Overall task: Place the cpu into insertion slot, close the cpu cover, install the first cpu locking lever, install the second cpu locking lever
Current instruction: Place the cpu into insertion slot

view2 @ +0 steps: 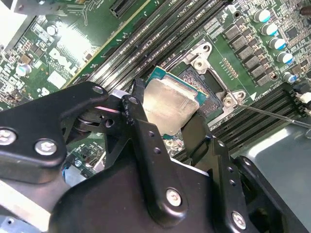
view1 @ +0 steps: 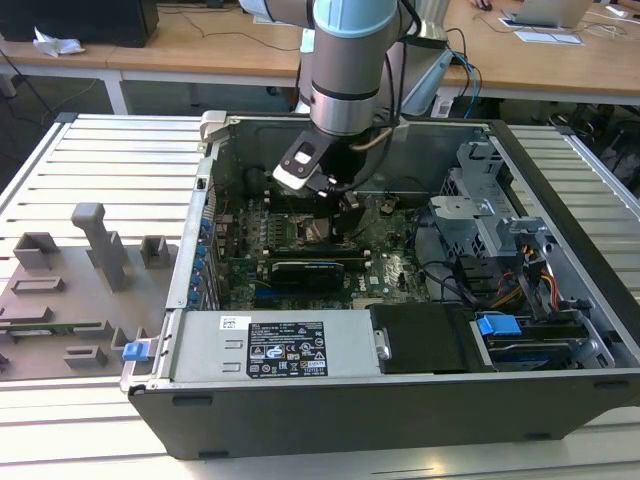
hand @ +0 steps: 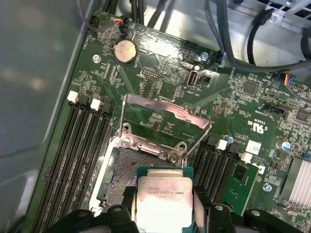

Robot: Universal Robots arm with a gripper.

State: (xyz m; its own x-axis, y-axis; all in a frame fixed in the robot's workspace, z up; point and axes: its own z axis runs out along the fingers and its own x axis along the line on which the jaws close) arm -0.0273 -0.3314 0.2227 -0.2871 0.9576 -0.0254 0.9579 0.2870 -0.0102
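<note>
My gripper (view1: 335,205) is down inside the open computer case, shut on the cpu (hand: 163,204). The cpu is a small square chip with a dull silver top and a green rim, and a black finger (view2: 138,104) presses each of two opposite edges. It hangs tilted just above one side of the insertion slot (hand: 121,174), whose dark pin field lies bare beside it. The cpu cover (hand: 167,110), a thin silvery frame, stands swung up beyond the slot. A thin metal locking lever (view2: 272,114) sticks out past the slot's corner (view2: 228,99).
Long black memory slots (hand: 73,145) flank the socket on both sides. On the green motherboard (view1: 385,250) a black card (view1: 305,268) lies near the gripper. Cables and a drive cage (view1: 480,200) fill the case on the exterior view's right. Grey fixtures (view1: 100,245) stand outside it.
</note>
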